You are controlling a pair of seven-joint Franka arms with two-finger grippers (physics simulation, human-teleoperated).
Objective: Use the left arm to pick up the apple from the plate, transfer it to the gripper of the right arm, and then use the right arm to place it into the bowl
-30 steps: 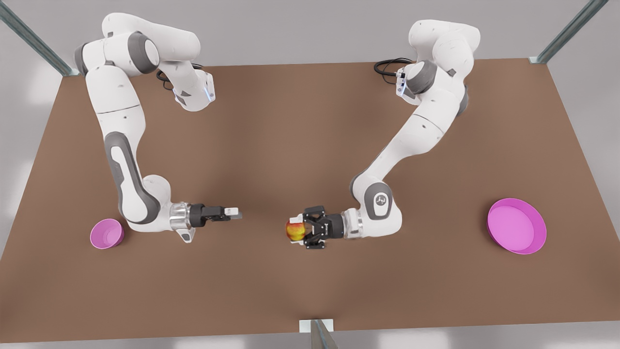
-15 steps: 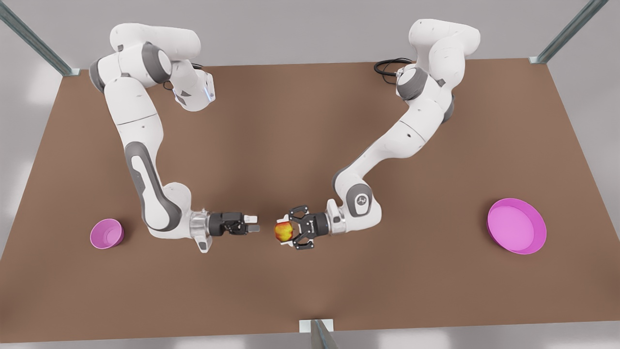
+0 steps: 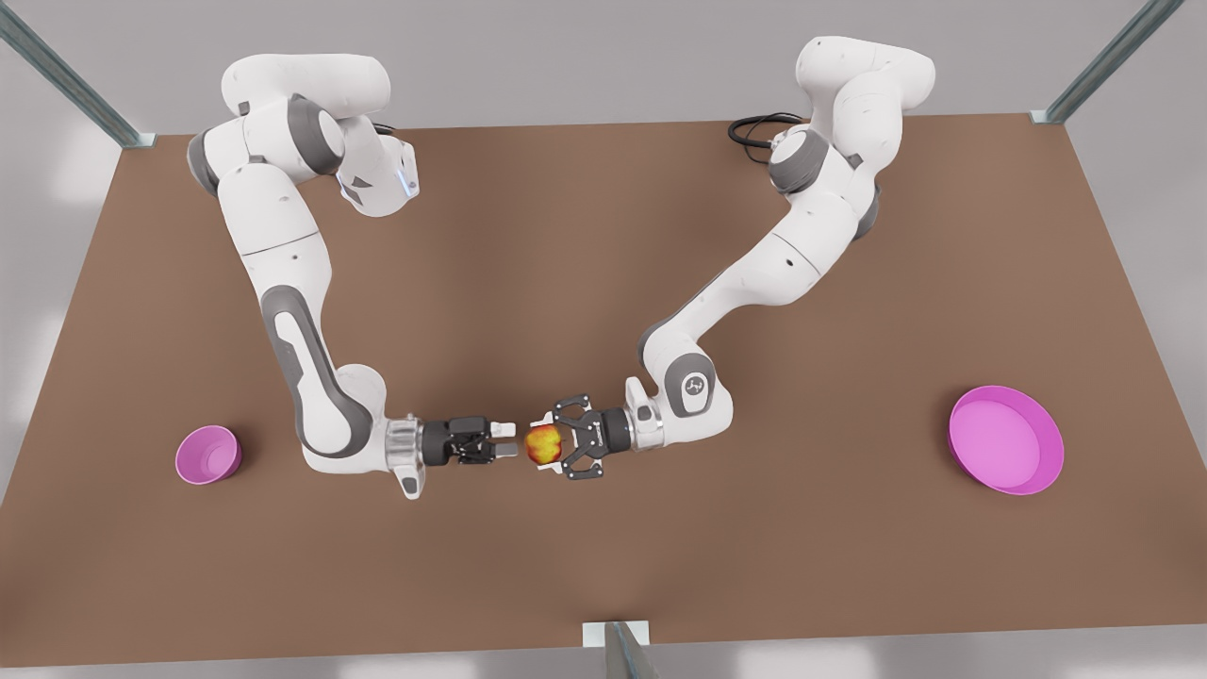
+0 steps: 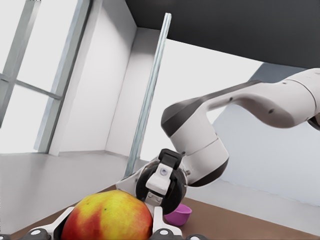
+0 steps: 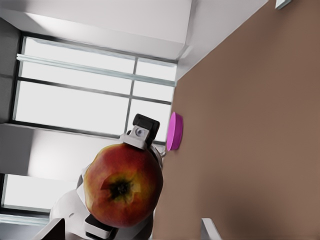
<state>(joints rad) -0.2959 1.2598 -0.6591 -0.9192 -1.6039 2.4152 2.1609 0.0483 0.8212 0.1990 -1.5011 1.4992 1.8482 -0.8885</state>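
The red and yellow apple [image 3: 544, 445] hangs above the table's middle with my left gripper [image 3: 545, 443], the black claw, shut on it from the front view's right. My right gripper [image 3: 509, 441], slim and straight, faces it from the front view's left, open, its fingertips just short of the apple. From the left wrist the apple [image 4: 107, 215] sits between the claw fingers [image 4: 45, 232], the right gripper [image 4: 162, 182] close behind it. From the right wrist the apple [image 5: 122, 185] hangs just beyond my open fingers [image 5: 207, 230]. The pink bowl [image 3: 207, 455] and magenta plate [image 3: 1005, 439] rest on the table.
The brown table [image 3: 603, 264] spreads wide around both arms. The bowl [image 4: 178, 214] lies at the front view's far left, the plate [image 5: 175, 131] at its far right, both somewhat nearer the front edge than the back. Metal frame posts [image 3: 57, 75] stand at the back corners.
Both grippers have moved toward each other over the table's middle. The gap between the right gripper's fingertips and the held apple has nearly closed.
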